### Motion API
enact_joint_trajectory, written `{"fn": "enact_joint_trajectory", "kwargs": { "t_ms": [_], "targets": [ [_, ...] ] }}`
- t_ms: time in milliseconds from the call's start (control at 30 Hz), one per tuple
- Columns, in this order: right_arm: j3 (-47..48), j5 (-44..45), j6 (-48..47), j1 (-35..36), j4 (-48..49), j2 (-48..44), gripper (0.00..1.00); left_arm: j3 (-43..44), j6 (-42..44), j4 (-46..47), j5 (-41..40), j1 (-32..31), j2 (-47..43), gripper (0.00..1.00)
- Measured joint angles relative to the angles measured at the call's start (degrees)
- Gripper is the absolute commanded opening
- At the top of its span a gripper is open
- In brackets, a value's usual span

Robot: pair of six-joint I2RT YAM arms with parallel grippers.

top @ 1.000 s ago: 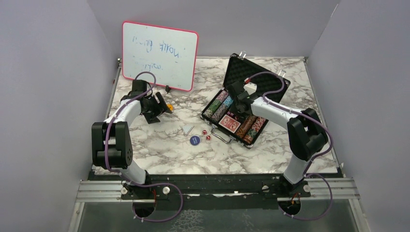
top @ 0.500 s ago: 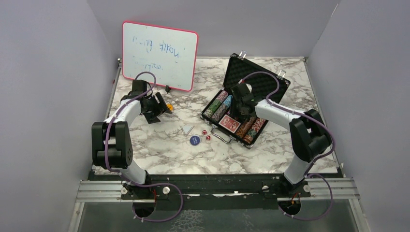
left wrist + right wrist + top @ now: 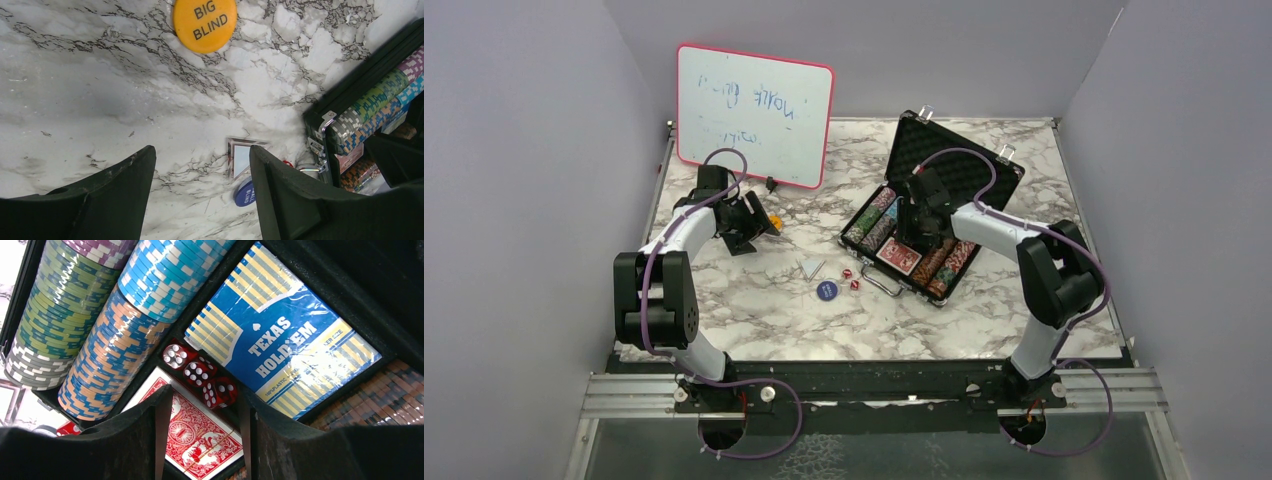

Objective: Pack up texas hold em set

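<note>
The black case (image 3: 954, 165) lies open at the back right, with its lid up. It holds striped chip stacks (image 3: 115, 355), a blue card pack (image 3: 282, 347), red-backed cards (image 3: 195, 440) and three red dice (image 3: 200, 372). My right gripper (image 3: 205, 410) is open and empty, low over the dice and red cards; in the top view it (image 3: 911, 238) hangs over the case's middle. My left gripper (image 3: 200, 165) is open and empty above the table, just short of the orange BIG BLIND button (image 3: 204, 22), which also shows from above (image 3: 774, 222). The blue button (image 3: 826, 290) and two red dice (image 3: 851, 279) lie left of the case.
A pink-framed whiteboard (image 3: 754, 115) leans at the back left behind my left arm. A small triangular clear piece (image 3: 811, 267) lies on the marble between the orange button and the blue button. Grey walls close in the table on three sides.
My right gripper has turned and come down a little over the case's middle and now hangs over the dice and cards. The left arm has not moved.
</note>
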Motion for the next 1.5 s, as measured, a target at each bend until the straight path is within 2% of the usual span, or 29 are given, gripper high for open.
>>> {"fn": "enact_joint_trajectory", "kwargs": {
  "t_ms": [367, 700, 1067, 1500],
  "targets": [
    [3.6, -1.2, -3.0, -0.7, -2.1, 0.0, 0.62, 0.0, 0.1, 0.0, 0.5, 0.0, 0.0, 0.71],
    [5.6, -0.4, -5.9, -0.7, -3.0, 0.0, 0.62, 0.0, 0.2, 0.0, 0.5, 0.0, 0.0, 0.71],
    [5.6, -4.7, -8.0, -0.7, -3.0, 1.7, 0.59, 0.0, 0.2, 0.0, 0.5, 0.0, 0.0, 0.71],
    [5.6, -6.4, -8.9, -0.7, -2.9, 3.5, 0.6, 0.0, 0.6, 0.1, 0.5, 0.0, 0.0, 0.71]
  ]
}}
